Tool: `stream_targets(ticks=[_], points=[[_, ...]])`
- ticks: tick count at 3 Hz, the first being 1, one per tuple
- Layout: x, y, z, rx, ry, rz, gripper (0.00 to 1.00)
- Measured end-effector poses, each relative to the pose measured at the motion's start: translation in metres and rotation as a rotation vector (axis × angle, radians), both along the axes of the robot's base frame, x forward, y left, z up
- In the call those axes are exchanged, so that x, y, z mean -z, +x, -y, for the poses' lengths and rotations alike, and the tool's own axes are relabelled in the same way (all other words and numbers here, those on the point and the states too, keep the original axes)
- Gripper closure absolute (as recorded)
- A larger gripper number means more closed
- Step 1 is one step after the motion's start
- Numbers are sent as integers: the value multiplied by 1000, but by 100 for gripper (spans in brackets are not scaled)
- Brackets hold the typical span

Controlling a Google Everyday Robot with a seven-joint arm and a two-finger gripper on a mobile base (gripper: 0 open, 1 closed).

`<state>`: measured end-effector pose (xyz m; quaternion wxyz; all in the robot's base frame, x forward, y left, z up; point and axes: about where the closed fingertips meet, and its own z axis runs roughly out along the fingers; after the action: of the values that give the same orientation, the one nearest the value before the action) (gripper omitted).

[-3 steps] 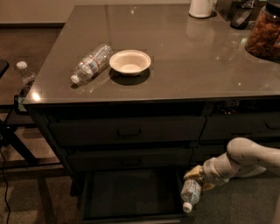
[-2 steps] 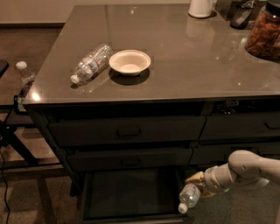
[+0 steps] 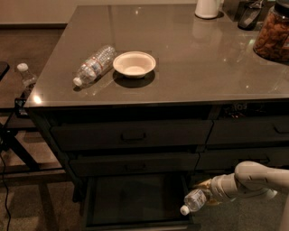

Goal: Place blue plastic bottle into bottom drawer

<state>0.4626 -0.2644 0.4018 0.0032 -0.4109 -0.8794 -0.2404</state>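
Note:
The bottom drawer [image 3: 135,198] is pulled open below the two handled drawers, its dark inside showing. My gripper [image 3: 205,195] is low at the right, at the drawer's right front corner. It is shut on the blue plastic bottle [image 3: 194,200], which tilts with its white cap pointing down and left over the drawer's right edge. The white arm reaches in from the right.
On the grey tabletop [image 3: 189,58] lie a clear ribbed bottle [image 3: 94,66] with a red-and-white label and a white bowl [image 3: 134,64]. A white jug [image 3: 207,8] and a jar of snacks [image 3: 273,29] stand at the back right. Another bottle [image 3: 25,74] stands off the table's left.
The gripper with the bottle has moved down and slightly left, closer to the open drawer's right front corner. The bottle tilts more.

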Motion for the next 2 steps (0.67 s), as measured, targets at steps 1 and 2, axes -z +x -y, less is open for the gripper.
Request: stream_targets(ticks=[1,2], points=[[11,-2,-5,16,4,-7,100],[41,-1,-16,102,37,-40,100]])
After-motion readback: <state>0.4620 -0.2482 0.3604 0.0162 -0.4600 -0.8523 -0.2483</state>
